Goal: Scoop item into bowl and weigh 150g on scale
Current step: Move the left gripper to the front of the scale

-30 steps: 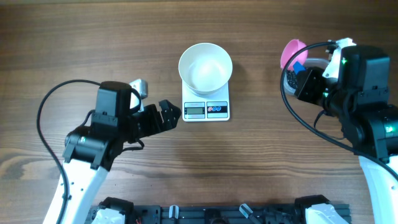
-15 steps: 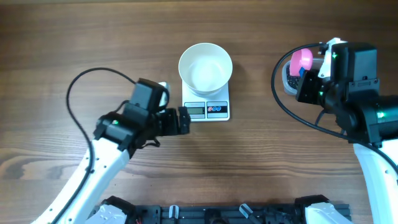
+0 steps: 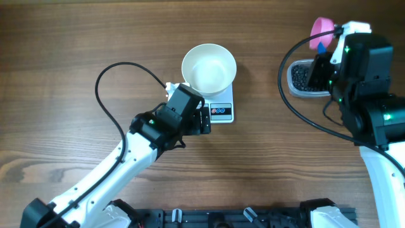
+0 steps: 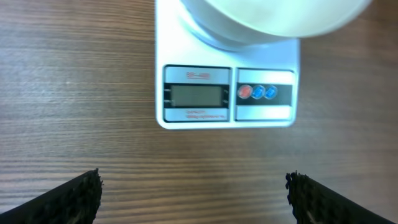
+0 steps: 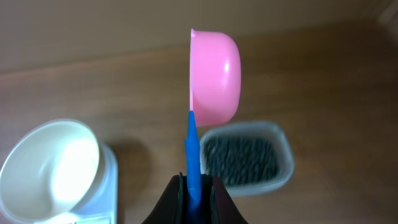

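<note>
Your left gripper (image 4: 196,199) has swung in to the scale (image 4: 227,119), jaws spread, its display just ahead between them, probably to zero it. Your right gripper (image 5: 194,186), pinching the scoop (image 5: 214,78) handle, has lifted it above the beans (image 5: 239,158) ahead. The bowl (image 3: 209,68) holds none yet.

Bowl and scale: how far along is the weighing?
Done: the empty white bowl sits on the scale. In hand: right jaws grip the pink scoop by its handle, near the tub of beans; left jaws open before the scale. Left: all scooping and weighing.
</note>
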`<state>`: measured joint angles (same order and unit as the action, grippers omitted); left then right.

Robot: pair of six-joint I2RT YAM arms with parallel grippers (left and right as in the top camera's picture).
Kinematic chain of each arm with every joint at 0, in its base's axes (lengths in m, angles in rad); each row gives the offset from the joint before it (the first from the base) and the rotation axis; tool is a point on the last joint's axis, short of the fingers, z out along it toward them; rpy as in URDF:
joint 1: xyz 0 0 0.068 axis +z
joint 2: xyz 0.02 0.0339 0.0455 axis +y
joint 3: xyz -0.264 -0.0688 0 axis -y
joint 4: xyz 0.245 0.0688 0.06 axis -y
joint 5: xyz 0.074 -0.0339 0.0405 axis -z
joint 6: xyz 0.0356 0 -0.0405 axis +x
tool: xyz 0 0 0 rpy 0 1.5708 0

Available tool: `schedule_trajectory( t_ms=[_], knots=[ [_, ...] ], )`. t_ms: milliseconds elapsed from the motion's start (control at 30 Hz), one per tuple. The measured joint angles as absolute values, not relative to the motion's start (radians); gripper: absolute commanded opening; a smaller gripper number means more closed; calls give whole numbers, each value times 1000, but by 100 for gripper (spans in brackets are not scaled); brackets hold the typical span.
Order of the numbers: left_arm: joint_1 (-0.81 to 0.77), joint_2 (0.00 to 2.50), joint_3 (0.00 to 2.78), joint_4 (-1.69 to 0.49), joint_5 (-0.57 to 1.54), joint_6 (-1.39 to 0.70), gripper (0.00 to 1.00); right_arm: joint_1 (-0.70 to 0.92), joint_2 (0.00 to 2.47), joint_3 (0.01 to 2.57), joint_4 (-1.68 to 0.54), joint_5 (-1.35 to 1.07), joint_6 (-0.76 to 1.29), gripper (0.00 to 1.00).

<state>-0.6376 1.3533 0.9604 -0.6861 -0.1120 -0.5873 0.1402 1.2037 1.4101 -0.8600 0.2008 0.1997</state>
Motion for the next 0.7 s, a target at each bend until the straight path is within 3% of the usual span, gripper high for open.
schedule_trajectory(
  t_ms=[367,700],
  knots=[
    [-728,1533,960,-533,-284,-543,100,140,1204,1410,-814,264,176,4],
    [-738,1600,960,-514,-317,-497,100,140,1204,1410,-859,267,170,4]
  ],
)
